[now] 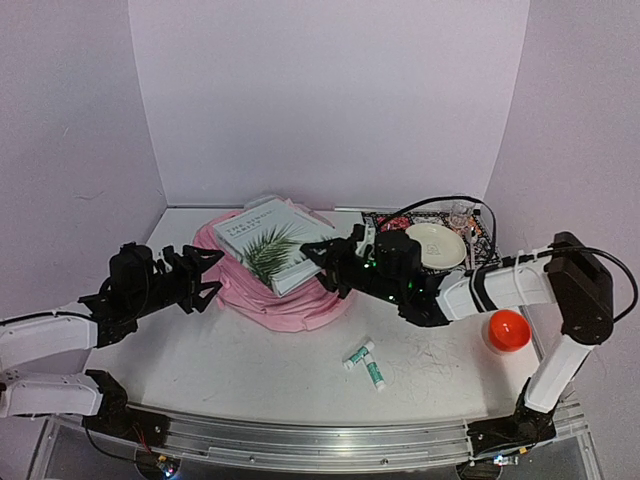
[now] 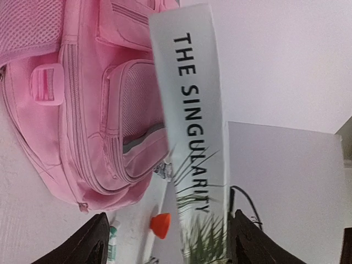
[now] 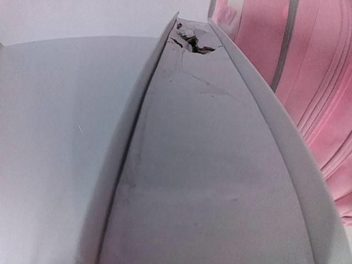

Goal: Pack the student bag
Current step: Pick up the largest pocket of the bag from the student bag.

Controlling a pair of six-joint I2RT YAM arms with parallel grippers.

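Observation:
The pink student bag (image 1: 270, 285) lies at the middle left of the table; it also fills the left of the left wrist view (image 2: 82, 121). A white book (image 1: 268, 243) with a palm leaf on its cover, titled "THE SINGULARITY" (image 2: 190, 110), is held tilted above the bag. My right gripper (image 1: 337, 262) is shut on the book's right edge; the book's edge (image 3: 203, 165) fills the right wrist view and hides the fingers. My left gripper (image 1: 207, 275) is open and empty just left of the bag, its fingers (image 2: 91, 245) wide apart.
Two green-and-white tubes (image 1: 365, 362) lie in front of the bag. An orange object (image 1: 507, 330) sits at the right by the right arm. A pale plate (image 1: 436, 245) and a glass (image 1: 458, 212) stand on a patterned tray (image 1: 482, 240) at the back right.

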